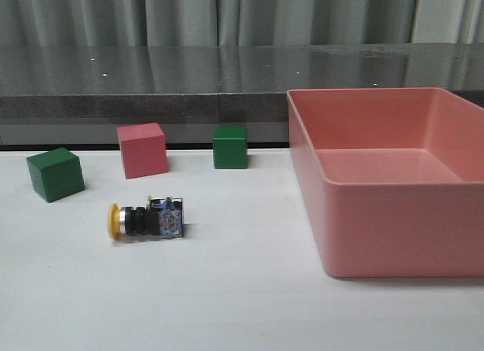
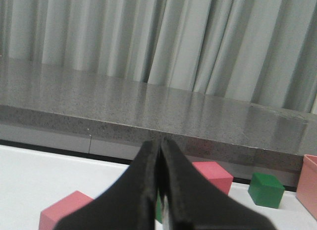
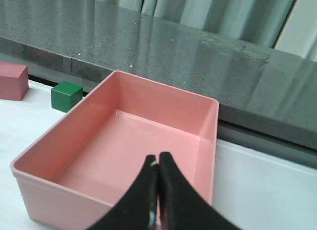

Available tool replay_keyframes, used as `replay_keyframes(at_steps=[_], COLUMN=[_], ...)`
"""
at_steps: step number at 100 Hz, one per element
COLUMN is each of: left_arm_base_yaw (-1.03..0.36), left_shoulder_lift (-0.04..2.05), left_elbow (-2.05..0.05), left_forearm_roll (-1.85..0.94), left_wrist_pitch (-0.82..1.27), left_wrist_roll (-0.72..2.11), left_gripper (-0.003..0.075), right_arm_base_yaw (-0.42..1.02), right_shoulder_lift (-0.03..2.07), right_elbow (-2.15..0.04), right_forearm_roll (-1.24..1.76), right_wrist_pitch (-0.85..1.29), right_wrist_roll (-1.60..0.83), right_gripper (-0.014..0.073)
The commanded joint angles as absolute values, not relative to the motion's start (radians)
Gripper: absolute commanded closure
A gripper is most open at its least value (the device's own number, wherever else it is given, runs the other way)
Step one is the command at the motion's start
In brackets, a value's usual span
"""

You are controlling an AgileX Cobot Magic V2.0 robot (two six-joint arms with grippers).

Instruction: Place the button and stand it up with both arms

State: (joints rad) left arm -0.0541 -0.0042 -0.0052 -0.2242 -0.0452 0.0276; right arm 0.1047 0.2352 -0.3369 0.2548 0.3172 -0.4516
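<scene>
On the white table [image 1: 242, 305] the button [image 1: 146, 218] is seen lying sideways; left gripper [image 2: 159, 155] and right gripper [image 3: 157, 173] are both pressed together, nothing held.

On the white tabletop [image 1: 227, 290], the wide near strip is open ground. The large pink plastic bin [image 1: 393, 237] walls off the right side from near to far. At far left a green cube [image 1: 54, 174], a pink cube [image 1: 142, 150] and a second green cube [image 1: 230, 147] stand in a loose row with gaps between them. The yellow-capped push-button switch [image 1: 147, 218] lies on its side just nearer than the pink cube, with open table on its left, right and near sides. A grey stone ledge [image 1: 151, 82] closes the far edge.
</scene>
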Motion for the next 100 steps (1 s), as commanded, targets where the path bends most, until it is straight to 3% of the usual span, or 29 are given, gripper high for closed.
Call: replay_keyframes(at_steps=[1, 27, 50, 62, 74, 81, 88, 100], left_arm_base_yaw=[-0.054, -0.056, -0.095, -0.106, -0.106, -0.106, -0.106, -0.106], left_shoulder_lift=[0.006, 0.417, 0.848, 1.013, 1.143, 1.203, 1.261, 1.358], left_elbow=[-0.072, -0.410, -0.704, -0.803, -0.866, -0.872, -0.872, -0.872], left_forearm_roll=[-0.259, -0.231, -0.345, -0.454, -0.603, -0.706, -0.836, -1.047], left_wrist_pitch=[-0.026, 0.386, 0.569, 0.582, 0.585, 0.587, 0.597, 0.589], left_wrist_roll=[0.017, 0.049, 0.540, 0.757, 0.981, 1.174, 1.388, 1.626], left_gripper=[0.0740, 0.0740, 0.0716, 0.0540, 0.0225, 0.0095, 0.0048, 0.0048], right_arm_base_yaw=[0.098, 0.098, 0.098, 0.098, 0.098, 0.098, 0.098, 0.098], right_shoulder_lift=[0.241, 0.241, 0.241, 0.241, 0.241, 0.241, 0.241, 0.241], right_elbow=[-0.362, -0.362, -0.362, -0.362, -0.362, -0.362, -0.362, -0.362], right_forearm_roll=[0.264, 0.264, 0.264, 0.264, 0.264, 0.264, 0.264, 0.264], right_wrist_pitch=[0.247, 0.247, 0.247, 0.247, 0.247, 0.247, 0.247, 0.247], right_wrist_roll=[-0.450, -0.450, -0.450, -0.450, -0.450, -0.450, -0.450, -0.450], right_gripper=[0.0655, 0.0655, 0.0655, 0.0655, 0.0655, 0.0655, 0.0655, 0.0655])
